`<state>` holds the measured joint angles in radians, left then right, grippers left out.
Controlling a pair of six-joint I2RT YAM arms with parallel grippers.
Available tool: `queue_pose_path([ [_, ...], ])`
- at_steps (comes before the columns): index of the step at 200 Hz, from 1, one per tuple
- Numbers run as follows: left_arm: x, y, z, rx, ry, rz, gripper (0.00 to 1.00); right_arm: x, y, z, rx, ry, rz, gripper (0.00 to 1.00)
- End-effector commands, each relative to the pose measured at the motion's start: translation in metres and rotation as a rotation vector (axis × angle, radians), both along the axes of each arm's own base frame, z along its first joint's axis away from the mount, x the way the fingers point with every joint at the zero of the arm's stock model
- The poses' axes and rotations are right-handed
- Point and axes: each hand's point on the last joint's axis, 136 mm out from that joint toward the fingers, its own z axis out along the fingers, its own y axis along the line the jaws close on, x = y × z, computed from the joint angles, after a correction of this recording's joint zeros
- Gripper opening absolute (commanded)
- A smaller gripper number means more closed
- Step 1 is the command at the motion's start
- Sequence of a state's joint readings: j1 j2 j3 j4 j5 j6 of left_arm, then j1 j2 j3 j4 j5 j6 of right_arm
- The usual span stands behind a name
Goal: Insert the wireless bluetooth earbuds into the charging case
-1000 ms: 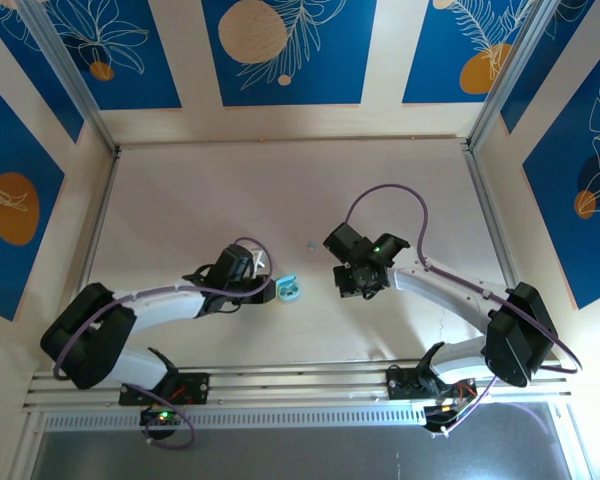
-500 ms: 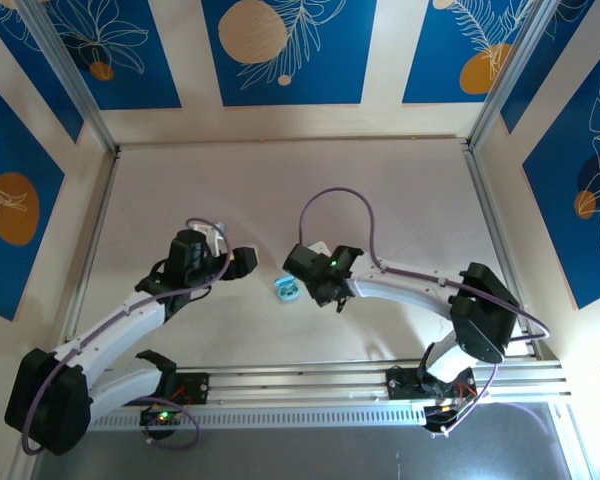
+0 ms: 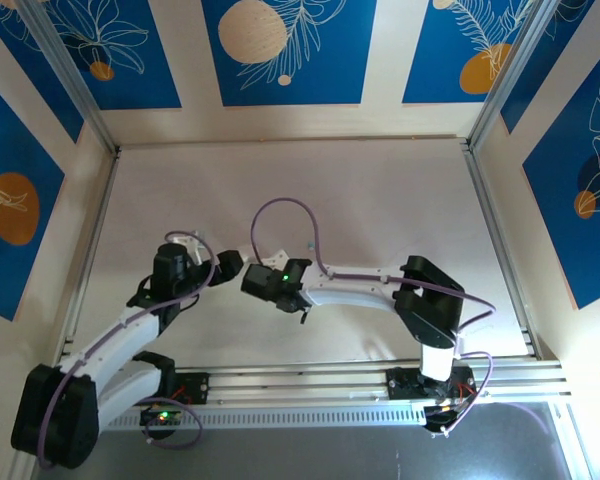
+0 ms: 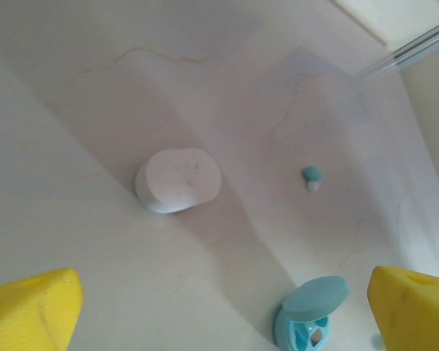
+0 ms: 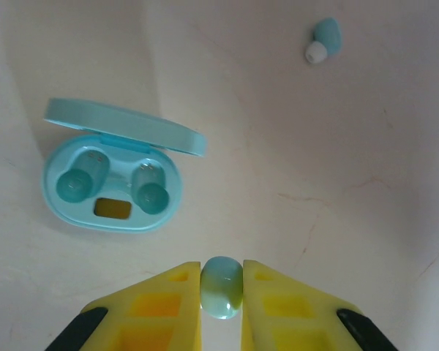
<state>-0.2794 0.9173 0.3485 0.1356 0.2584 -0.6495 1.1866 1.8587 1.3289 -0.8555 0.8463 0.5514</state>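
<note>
Your right gripper has its jaws pinching a pale blue earbud, a smooth, glossy oval bead whose long axis runs along the yellow fingers. Just beyond it, well inside the counter's edges, lies the blue charging case. It is a matte oval with its long axis crosswise to the jaws, its lid is hinged up on the far side, and two rounded wells flank a small yellowish window. A loose earbud lies on its side further out, with its white tip slanting back towards the case. Your left gripper hangs with its jaws spread wide above a closed white case with rounded ends.
</note>
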Motion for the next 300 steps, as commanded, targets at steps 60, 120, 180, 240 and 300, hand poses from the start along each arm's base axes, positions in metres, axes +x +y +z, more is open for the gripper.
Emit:
queue_pose_path([
  [60,0.001,0.001,0.017,-0.031,-0.062,0.001,1.00,0.009,0.009,-0.006,-0.056,-0.049,-0.005,0.16],
  [120,0.001,-0.001,0.016,-0.042,-0.055,-0.008,1.00,0.011,0.016,-0.013,-0.058,-0.032,0.004,0.16],
  [180,0.001,-0.003,0.015,-0.046,-0.052,-0.015,1.00,0.014,0.020,-0.019,-0.062,-0.022,0.012,0.16],
  [240,0.002,-0.004,0.014,-0.050,-0.048,-0.022,1.00,0.015,0.020,-0.024,-0.074,-0.017,0.013,0.16],
  [300,0.002,-0.004,0.015,-0.051,-0.052,-0.021,1.00,0.017,0.017,-0.027,-0.089,-0.018,0.001,0.16],
])
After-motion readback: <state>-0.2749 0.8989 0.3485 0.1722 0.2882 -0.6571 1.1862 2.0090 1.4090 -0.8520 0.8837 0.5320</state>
